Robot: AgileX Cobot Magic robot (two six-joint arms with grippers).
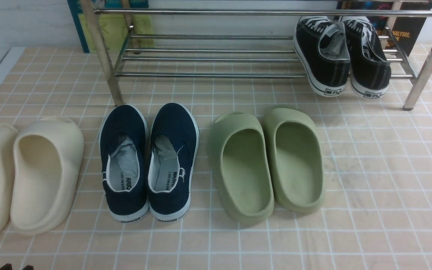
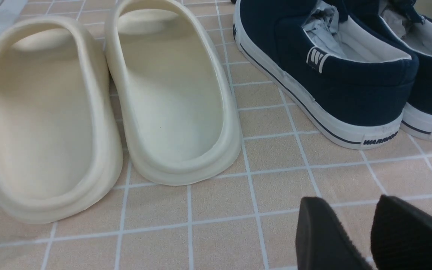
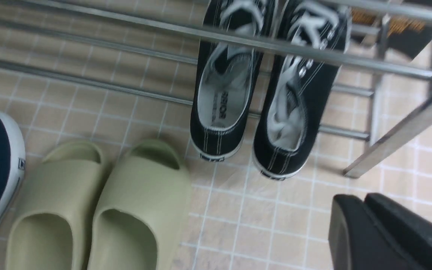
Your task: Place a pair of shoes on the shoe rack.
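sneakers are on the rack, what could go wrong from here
The black sneakers sit on the shoe rack with heels overhanging its front bar; a nudge could slide them off. The nearly shut right pincer hangs high up, clear of those heels and the rack leg, but a careless move might clip either.

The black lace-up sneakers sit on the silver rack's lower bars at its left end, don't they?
No. The pair of black canvas sneakers with white laces sits on the lower bars of the shiny silver metal-tube rack at its right end, not its left, as the front view shows.
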